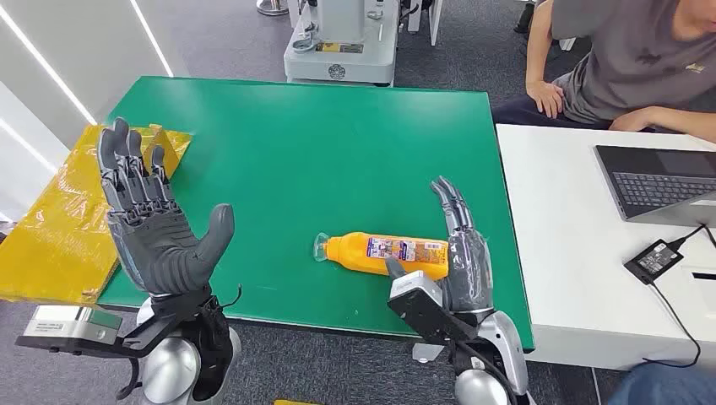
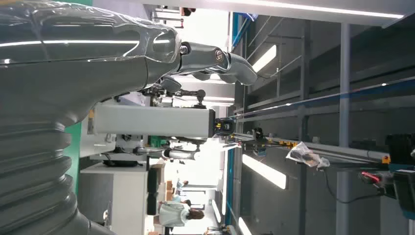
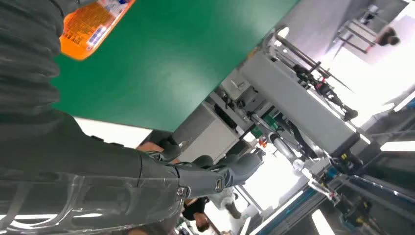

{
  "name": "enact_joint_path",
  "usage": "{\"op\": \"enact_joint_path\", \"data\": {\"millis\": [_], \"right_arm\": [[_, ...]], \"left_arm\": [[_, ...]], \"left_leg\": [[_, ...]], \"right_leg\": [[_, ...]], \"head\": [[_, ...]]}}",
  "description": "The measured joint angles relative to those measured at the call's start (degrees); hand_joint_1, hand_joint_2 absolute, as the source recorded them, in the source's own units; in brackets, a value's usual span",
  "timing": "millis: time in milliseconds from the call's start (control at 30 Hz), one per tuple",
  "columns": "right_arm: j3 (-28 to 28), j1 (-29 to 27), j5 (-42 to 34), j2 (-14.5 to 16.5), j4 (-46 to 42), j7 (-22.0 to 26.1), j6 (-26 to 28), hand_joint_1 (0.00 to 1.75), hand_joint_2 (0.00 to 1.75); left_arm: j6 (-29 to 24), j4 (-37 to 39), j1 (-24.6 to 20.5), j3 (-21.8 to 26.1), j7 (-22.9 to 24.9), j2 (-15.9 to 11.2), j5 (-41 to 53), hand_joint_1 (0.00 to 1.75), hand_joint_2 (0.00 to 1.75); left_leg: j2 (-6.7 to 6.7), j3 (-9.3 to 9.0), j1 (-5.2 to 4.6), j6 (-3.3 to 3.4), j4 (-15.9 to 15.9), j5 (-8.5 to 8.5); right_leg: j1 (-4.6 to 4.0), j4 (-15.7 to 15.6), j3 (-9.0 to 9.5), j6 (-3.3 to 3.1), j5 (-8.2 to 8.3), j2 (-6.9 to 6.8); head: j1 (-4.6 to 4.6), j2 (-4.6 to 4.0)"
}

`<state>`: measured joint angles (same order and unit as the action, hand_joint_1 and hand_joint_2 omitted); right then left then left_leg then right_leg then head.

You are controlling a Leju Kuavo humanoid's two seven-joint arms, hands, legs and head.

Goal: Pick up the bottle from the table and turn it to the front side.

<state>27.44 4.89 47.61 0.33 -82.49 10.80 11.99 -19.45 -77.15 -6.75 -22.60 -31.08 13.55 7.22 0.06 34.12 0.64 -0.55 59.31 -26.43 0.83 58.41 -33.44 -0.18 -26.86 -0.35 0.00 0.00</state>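
An orange bottle (image 1: 387, 253) with a colourful label lies on its side on the green table (image 1: 304, 152), its clear cap pointing left. My right hand (image 1: 460, 253) stands flat beside the bottle's base, fingers straight, thumb against the bottle's near side, not closed around it. The bottle's orange label end (image 3: 90, 29) appears in the right wrist view next to the right hand (image 3: 98, 181). My left hand (image 1: 152, 219) is raised over the table's left front corner, fingers spread, palm empty. In the left wrist view the left hand (image 2: 98, 54) holds nothing.
A yellow bag (image 1: 59, 219) lies off the table's left edge. A white desk (image 1: 583, 253) to the right carries a laptop (image 1: 659, 181) and a power adapter (image 1: 654, 257). A person (image 1: 625, 59) sits behind it. A grey machine base (image 1: 342, 42) stands beyond the table.
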Motion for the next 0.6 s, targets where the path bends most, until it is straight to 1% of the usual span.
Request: {"op": "enact_joint_path", "data": {"millis": [67,167,267,433,600], "right_arm": [[0.0,0.18,0.88,-0.58,0.25,-0.58,-1.19,0.0,1.75],[0.02,0.39,3.2,-2.35,1.1,-1.69,-4.16,0.0,1.75],[0.02,0.22,4.51,-3.7,2.06,-2.12,-6.04,0.0,1.75],[-0.18,0.0,5.34,-4.81,3.69,-2.74,-8.2,0.0,1.75],[-1.01,0.07,2.79,-5.46,6.14,-0.36,-12.83,0.0,1.75]], "left_arm": [[0.36,-0.06,0.0,0.0,0.23,0.0,0.15,0.0,1.75],[1.41,-0.37,0.0,0.0,0.9,-0.01,0.75,0.0,1.75],[2.18,-0.46,0.0,0.0,1.07,-0.04,1.16,0.0,1.75],[2.98,-0.44,-0.01,0.0,1.07,-0.07,1.42,0.0,1.75],[4.04,-0.42,-0.23,0.0,1.06,-0.07,1.56,0.0,1.75]], "left_leg": [[0.0,0.0,0.0,0.0,0.01,0.0],[-0.01,0.0,0.0,0.0,0.02,0.0],[-0.01,0.0,0.0,0.0,0.03,0.0],[0.0,0.0,0.0,0.0,0.03,0.0],[0.0,0.0,0.0,0.0,0.03,0.0]], "right_leg": [[0.0,0.0,0.0,0.0,0.0,0.0],[0.0,0.0,0.01,0.0,0.0,-0.01],[0.0,-0.01,0.0,0.0,0.0,-0.01],[0.0,-0.01,0.0,0.0,0.0,0.0],[0.0,0.0,0.0,0.0,0.0,0.0]], "head": [[0.01,0.0],[0.01,0.0],[0.01,0.0],[0.01,0.0],[0.0,0.0]]}}
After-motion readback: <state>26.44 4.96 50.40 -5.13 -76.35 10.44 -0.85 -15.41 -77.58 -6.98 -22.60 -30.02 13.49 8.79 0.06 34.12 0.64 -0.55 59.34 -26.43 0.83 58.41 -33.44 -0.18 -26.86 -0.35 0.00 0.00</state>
